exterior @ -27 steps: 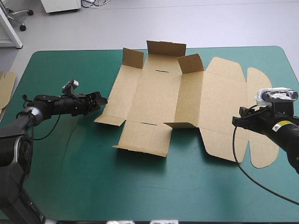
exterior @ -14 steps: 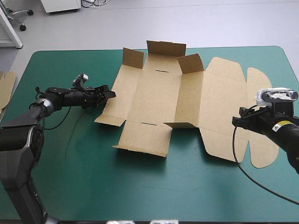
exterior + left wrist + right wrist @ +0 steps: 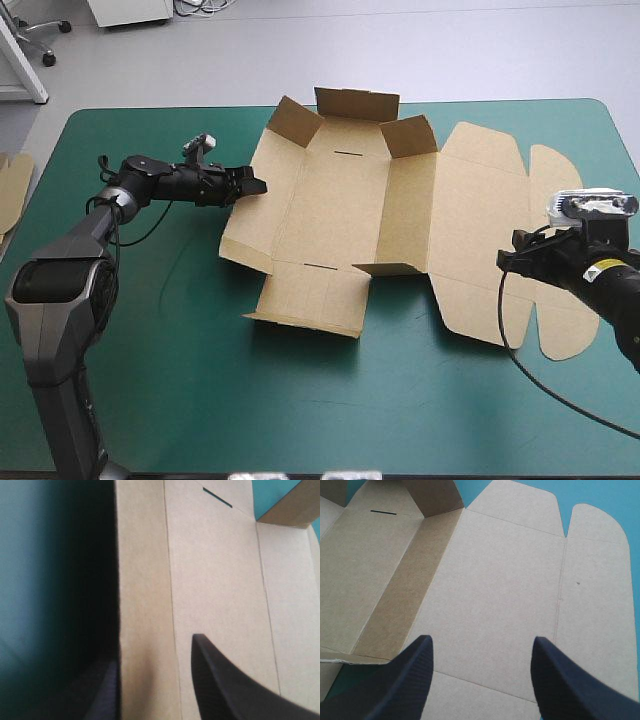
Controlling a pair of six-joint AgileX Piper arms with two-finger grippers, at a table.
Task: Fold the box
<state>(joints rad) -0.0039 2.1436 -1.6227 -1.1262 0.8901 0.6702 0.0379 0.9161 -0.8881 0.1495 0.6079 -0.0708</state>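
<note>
Box [image 3: 340, 215], a cut sheet of brown board, lies mid-table on the teal-green cover [image 3: 150, 350], with its lid panels toward the right edge. The left gripper [image 3: 250, 185], black fingers spread, straddles the box's left wall, one finger inside and one outside, apparently to raise it. The right gripper [image 3: 482, 639], also spread, hovers over the lid, plausibly to steady it. Count: one box, two grippers, three upright far flaps [image 3: 355, 103], one spare board edge [image 3: 12, 185].
</note>
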